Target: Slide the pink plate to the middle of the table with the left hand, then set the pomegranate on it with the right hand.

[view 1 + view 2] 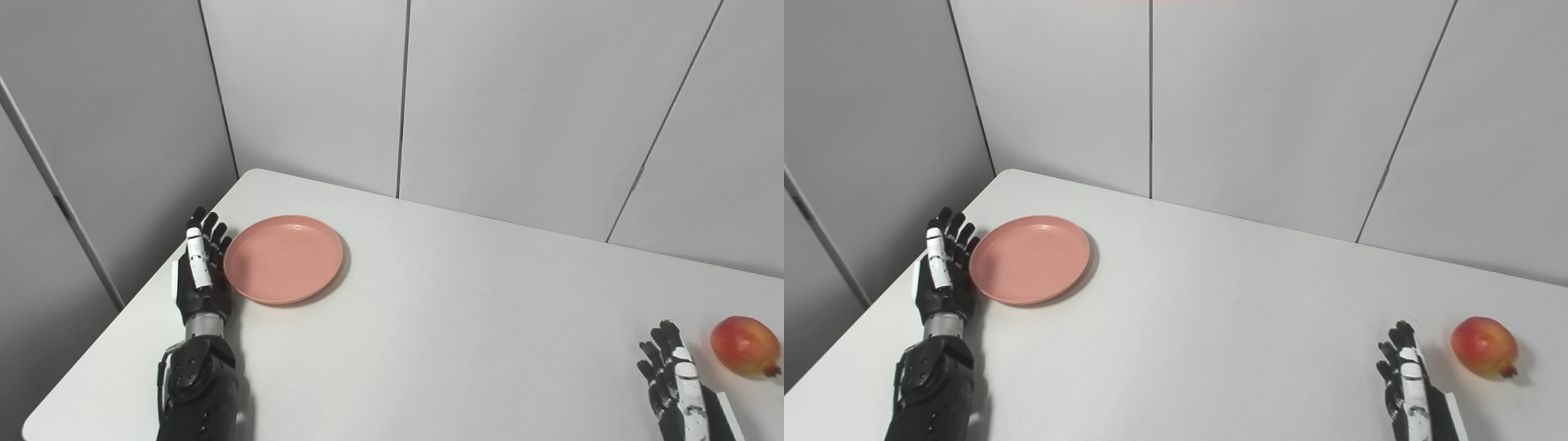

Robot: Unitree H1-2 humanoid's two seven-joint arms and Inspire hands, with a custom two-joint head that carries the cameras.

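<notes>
white table (pixel 441 318): fills the lower part of the frame, grey wall panels (pixel 490 92) behind it.
pink plate (pixel 283 258): left of centre, near the table's left edge, lying flat, nothing on it.
left hand (pixel 201 269): lower left, just beside the plate's left rim, fingers stretched out and apart, grasping nothing; contact with the rim cannot be told.
pomegranate (pixel 1484 346): lower right, resting on the table, well apart from the plate.
right hand (pixel 1405 380): bottom right, near the pomegranate's left side but apart from it, fingers extended, released, holding nothing.
</notes>
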